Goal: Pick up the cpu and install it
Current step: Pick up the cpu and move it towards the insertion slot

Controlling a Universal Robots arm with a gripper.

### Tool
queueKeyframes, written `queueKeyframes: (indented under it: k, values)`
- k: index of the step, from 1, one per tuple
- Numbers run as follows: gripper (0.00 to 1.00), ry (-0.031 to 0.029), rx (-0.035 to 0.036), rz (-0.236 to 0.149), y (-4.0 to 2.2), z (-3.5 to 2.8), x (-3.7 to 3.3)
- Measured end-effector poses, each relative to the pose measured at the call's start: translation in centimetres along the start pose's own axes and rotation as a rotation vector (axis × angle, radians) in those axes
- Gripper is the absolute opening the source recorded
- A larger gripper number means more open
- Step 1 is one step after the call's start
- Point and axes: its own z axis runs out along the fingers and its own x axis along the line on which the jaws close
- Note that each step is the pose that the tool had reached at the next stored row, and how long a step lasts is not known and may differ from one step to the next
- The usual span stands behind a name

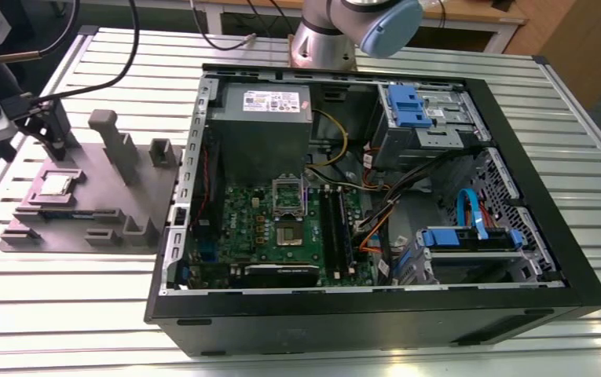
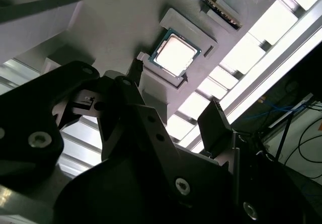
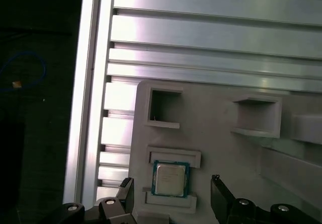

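My fingers (image 3: 220, 196) spread, empty, hovering either side of cpu (image 3: 170, 178), which sits in grey block (image 3: 211, 133) recess on tabletop (image 3: 201, 32). I judge it light, stiff, thin, slick and fragile: pinch opposite edges gently.

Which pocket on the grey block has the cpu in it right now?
The pocket nearest the open pincer holds the cpu; the dark square pocket and the wider pocket beyond are empty.
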Motion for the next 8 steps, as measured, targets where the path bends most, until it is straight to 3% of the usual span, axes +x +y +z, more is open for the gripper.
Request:
queueKeyframes:
  k: [8]
  values:
    - [0.71, -0.0001, 0.0, 0.0, -0.06, 0.18, 0.0]
